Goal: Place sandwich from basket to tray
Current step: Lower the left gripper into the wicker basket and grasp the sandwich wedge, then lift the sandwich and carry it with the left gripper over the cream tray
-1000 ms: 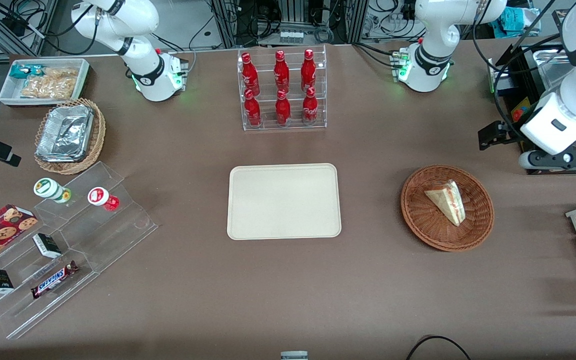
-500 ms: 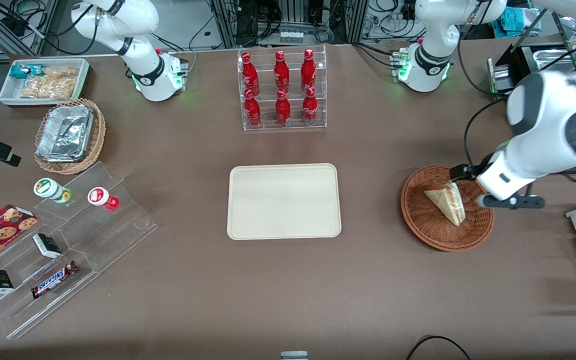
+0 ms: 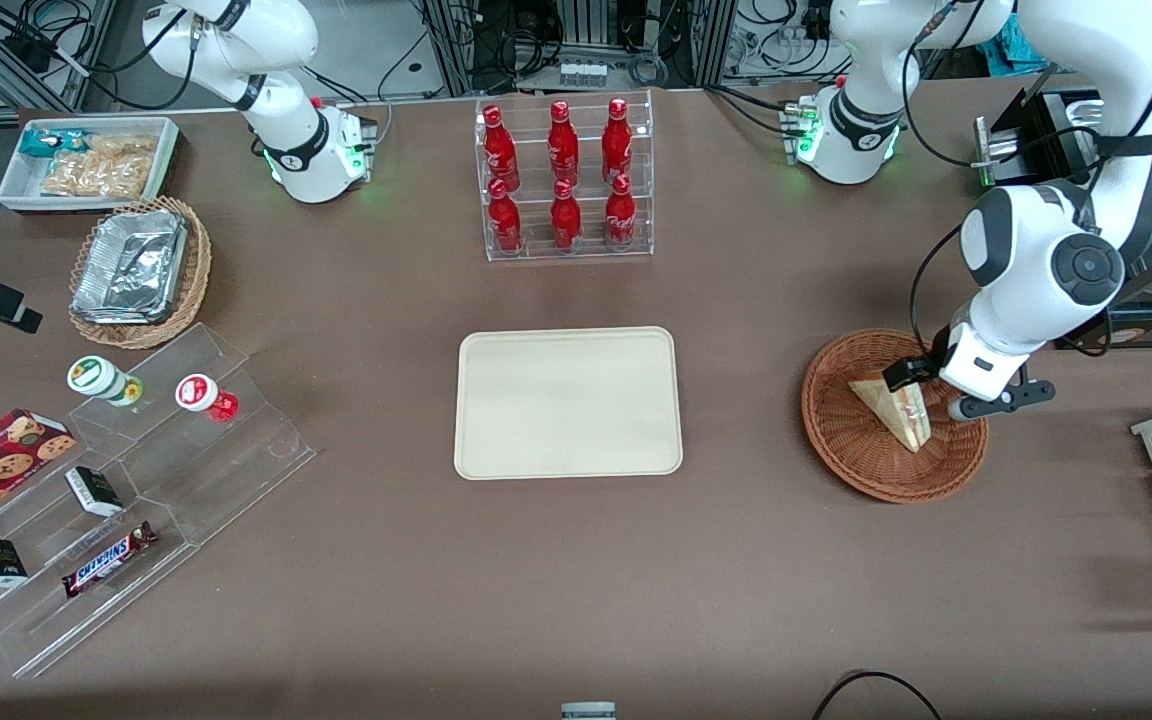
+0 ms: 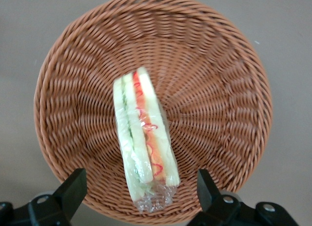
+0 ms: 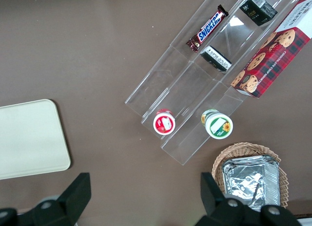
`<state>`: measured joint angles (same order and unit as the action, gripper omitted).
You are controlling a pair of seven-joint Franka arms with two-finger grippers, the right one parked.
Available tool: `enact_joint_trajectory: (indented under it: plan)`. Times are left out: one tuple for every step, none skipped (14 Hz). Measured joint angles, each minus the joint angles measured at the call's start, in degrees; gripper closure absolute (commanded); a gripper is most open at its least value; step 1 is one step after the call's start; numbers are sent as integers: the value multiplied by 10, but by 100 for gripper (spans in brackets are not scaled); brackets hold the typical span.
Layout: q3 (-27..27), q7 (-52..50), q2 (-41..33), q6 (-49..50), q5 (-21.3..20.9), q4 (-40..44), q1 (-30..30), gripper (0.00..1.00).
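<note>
1. Front view: the sandwich (image 3: 898,410), a triangular wedge of pale bread, lies in the round reddish-brown wicker basket (image 3: 861,470) toward the working arm's end of the brown desk (image 3: 576,580). The left arm's gripper (image 3: 936,392) hangs just above the basket, over the wedge's thicker end. The flat cream tray (image 3: 568,402), rectangular with rounded corners and a low rim, sits bare at the middle of the desk, well apart from the basket.

2. Left wrist view: the gripper (image 4: 139,194) looks straight down on the sandwich (image 4: 144,138), which stands on edge in the woven basket (image 4: 219,89) and shows pale bread, green leaf and red-orange filling in stripes. A clear, glossy film wraps it and bunches at the end nearest the camera. The black fingers (image 4: 73,189) stand wide apart, one on each side of that end, and touch nothing yet. Judged from this, the sandwich is light and soft: it should crush under a hard squeeze, and the film may be slippery. The best hold is probably across the two bread faces near the thick end, pressed gently. The ribbed wicker slopes up around it and could snag a finger that goes too deep.

3. Right wrist view: part of the tray (image 5: 29,138) shows, smooth and matte, with nothing on it.
</note>
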<state>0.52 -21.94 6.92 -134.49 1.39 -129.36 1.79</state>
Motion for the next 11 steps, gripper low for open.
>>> enact_joint_trajectory:
  plan:
    - [0,-51,1,-1,0,-2,0,0]
    - [0,-97,3,-11,1,-4,1,0]
    - [1,-137,8,-27,1,-7,1,0]
    - [1,-174,16,-41,1,-10,1,0]
    - [2,-200,28,-54,1,-12,1,8]
    - [2,-219,42,-64,1,-13,1,29]
    - [2,-237,55,-71,3,-13,1,64]
    - [2,-262,67,-76,5,-13,1,87]
    - [3,-284,75,-78,5,-13,2,92]
    - [4,-295,78,-79,5,-12,2,94]
    - [5,-301,77,-79,5,-9,3,94]
